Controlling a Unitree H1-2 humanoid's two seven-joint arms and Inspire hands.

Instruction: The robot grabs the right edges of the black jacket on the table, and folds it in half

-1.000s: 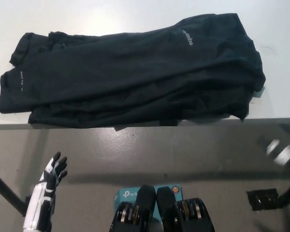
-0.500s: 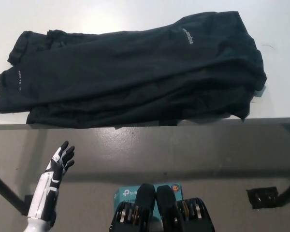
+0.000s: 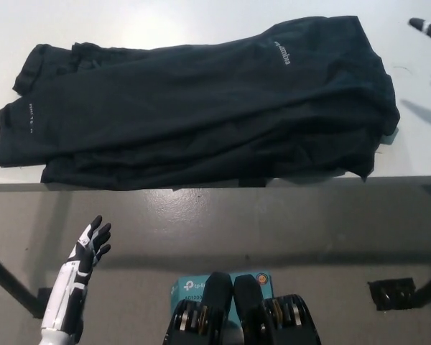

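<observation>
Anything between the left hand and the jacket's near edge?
Head view: nothing. Left hand is open below the table edge; only bare floor and the table's front lip before the black jacket.

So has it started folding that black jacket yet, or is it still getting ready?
Nothing looks folded yet: the black jacket lies spread along the table, its near hem at the front edge. In hand: a small part of the right hand shows at the top right corner, beyond the jacket's right edge, not touching it. The left hand hangs open below the table. Grabbing and folding are left.
</observation>
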